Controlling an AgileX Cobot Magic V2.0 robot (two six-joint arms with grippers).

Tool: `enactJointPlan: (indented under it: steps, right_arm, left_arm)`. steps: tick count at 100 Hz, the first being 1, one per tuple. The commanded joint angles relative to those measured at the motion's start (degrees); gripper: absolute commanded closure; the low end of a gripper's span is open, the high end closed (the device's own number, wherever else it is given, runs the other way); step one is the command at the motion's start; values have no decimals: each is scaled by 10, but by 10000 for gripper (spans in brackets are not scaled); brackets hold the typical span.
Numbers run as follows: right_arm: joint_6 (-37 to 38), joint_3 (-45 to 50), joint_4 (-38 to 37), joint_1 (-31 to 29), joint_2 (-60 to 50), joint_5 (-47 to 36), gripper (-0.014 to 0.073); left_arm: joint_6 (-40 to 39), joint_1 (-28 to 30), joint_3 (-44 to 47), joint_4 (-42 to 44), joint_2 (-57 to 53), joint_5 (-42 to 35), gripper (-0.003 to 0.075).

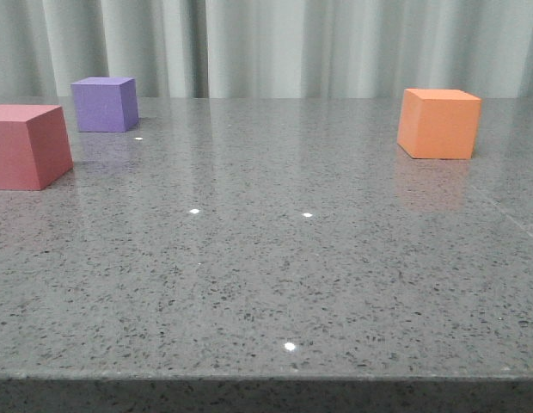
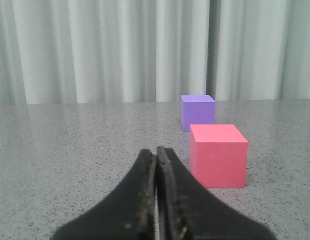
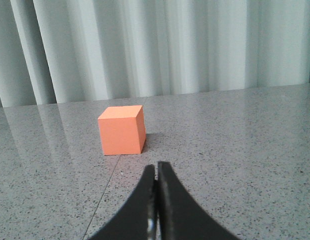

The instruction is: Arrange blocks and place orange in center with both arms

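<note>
At the left edge of the front view, the pinkish-red cube [image 1: 27, 146] is sitting on the grey speckled table [image 1: 266, 275], with the purple cube [image 1: 105, 104] resting just behind it and slightly to its right. Over at the upper right, the orange cube [image 1: 438, 124] is standing alone, well apart from both. Pale curtains [image 1: 275, 47] are hanging behind. Neither arm is showing there. Each wrist view is showing its own tool: the left gripper [image 2: 156, 155] and right gripper [image 3: 156, 170] are both pressing their fingers together, grasping nothing.

The speckled grey stone table [image 1: 275, 275] carries a pinkish-red matte cube [image 1: 27, 146], a purple matte cube [image 1: 104, 104] and an orange matte cube [image 1: 438, 124].
</note>
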Motion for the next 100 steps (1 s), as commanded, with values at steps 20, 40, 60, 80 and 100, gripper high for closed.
enactJointPlan:
  steps: [20, 40, 60, 80, 100]
  right_arm:
    - [-2, -7, 0, -2, -10, -50, 662]
    - [-2, -21, 0, -2, -10, -40, 662]
    - [-2, -107, 0, -2, 8, 47, 662]
    - [-2, -218, 0, -2, 90, 153, 662]
    - [-2, -325, 0, -2, 210, 256, 662]
  left_arm:
    - [1, 1, 25, -5, -18, -47, 741]
    - [1, 1, 25, -5, -18, -47, 741]
    - [1, 1, 25, -5, -18, -47, 741]
    - [1, 1, 25, -5, -18, -47, 741]
    - [1, 1, 25, -5, -18, -47, 741]
